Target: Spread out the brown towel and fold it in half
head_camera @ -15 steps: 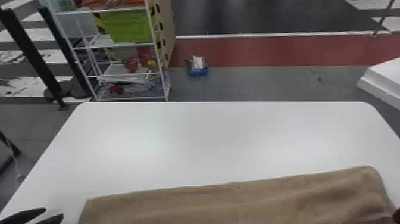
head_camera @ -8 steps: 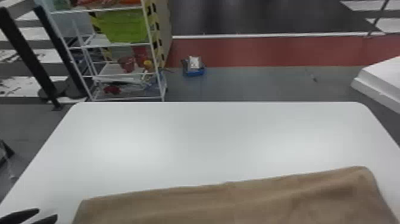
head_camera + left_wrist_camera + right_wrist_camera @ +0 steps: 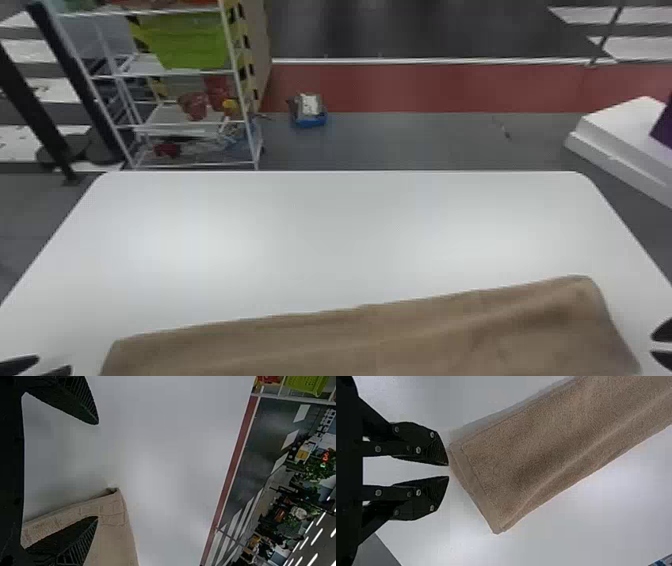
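Right pincer (image 3: 655,346), slightly parted and empty, is near the brown towel (image 3: 380,345) on the worktop (image 3: 340,230), the left pincer (image 3: 54,364) gaping, empty.

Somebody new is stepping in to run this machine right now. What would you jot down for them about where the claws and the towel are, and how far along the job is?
Left end effector: open wide at the towel's left end, gripping nothing.
Right end effector: open by a narrow gap at the towel's right end, gripping nothing.
Brown towel: a long, lightly rumpled strip across the near side of the white table.
Done: laid out lengthwise; it looks doubled over, though I can't be sure.
Left: probably smoothing, then any remaining fold.
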`<state>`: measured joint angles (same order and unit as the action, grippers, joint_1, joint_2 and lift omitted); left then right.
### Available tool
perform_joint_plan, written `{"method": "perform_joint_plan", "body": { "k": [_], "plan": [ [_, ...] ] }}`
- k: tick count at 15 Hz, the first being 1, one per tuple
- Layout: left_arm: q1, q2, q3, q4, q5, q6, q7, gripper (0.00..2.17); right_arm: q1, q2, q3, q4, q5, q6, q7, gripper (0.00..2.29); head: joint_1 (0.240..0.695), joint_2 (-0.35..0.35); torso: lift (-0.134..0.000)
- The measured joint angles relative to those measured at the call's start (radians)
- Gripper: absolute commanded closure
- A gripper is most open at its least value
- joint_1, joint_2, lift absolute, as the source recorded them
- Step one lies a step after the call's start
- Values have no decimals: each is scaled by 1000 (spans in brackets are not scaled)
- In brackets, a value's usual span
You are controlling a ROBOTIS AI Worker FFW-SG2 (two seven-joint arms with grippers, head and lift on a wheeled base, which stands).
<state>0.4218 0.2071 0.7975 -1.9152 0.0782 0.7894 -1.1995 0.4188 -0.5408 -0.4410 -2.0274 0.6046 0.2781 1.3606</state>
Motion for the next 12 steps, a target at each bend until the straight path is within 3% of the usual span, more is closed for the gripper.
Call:
{"method": "perform_joint_plan", "body": {
  "k": [4, 7, 12],
  "plan": [
    [0, 0, -2, -1, 0, -2, -1, 22, -60, 11, -13, -6, -105, 235, 0, 633, 695, 23, -124],
    [1, 1, 4, 2, 1, -2, -2, 22, -57, 7, -9, -7, -82, 254, 0, 633, 695, 17, -124],
    [0, 5, 1, 2, 7, -5, -1, 22, -124, 11, 36, 104, -65, 248, 0, 640, 695, 6, -124]
  ]
}}
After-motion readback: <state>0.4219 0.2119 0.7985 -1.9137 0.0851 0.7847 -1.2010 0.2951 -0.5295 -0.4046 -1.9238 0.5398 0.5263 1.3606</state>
